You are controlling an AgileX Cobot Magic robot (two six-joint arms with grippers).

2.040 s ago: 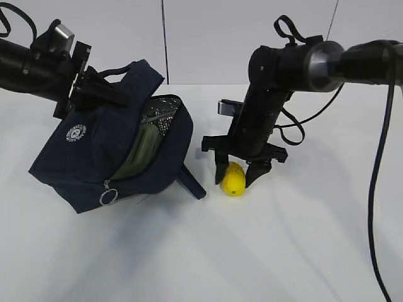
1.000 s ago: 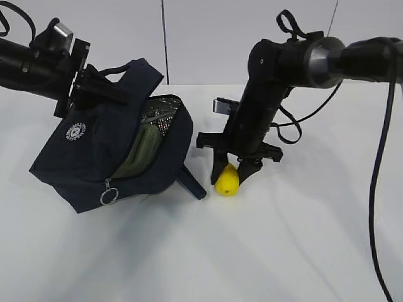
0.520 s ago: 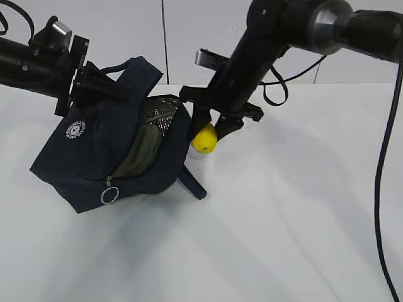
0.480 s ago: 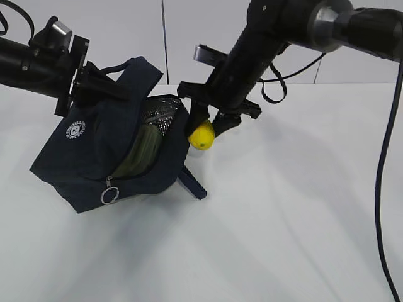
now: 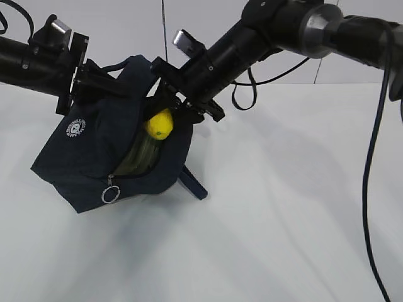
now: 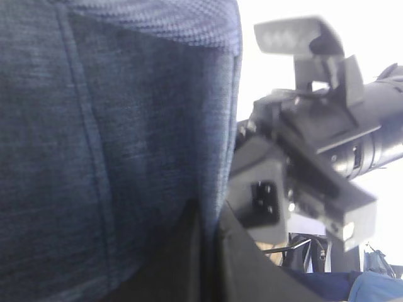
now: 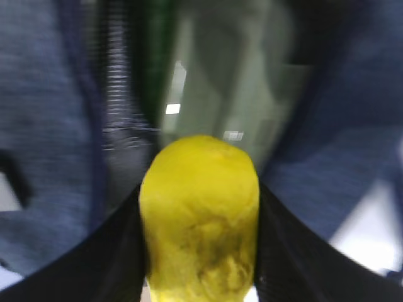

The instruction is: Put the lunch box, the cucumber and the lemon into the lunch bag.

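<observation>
- Yellow against navy: the lemon now sits right at the mouth of the lunch bag, pinched between the jaws of the right gripper. Two seconds ago it was on the table to the right of the bag, with the gripper's jaws down around it; since then the arm has lifted it and swung it left to the opening.
- From the right wrist view the lemon fills the lower middle, with a dark jaw pressed against each flank, so the claw is clamped on it, not loose around it.
- Beyond the lemon in that view lie a pale green surface, likely the lid of the lunch box, and a dark green strip at its left, probably the cucumber. Both seem to be inside the bag already.
- The left gripper has its jaws together on the bag's upper fabric or handle; which one I cannot tell. It holds the bag tilted with the opening facing the other arm, as it did throughout the last two seconds.
- By my reading the lemon is the last item, and what remains is to push a little deeper and let go so it drops in rather than rolling off the lip.
</observation>
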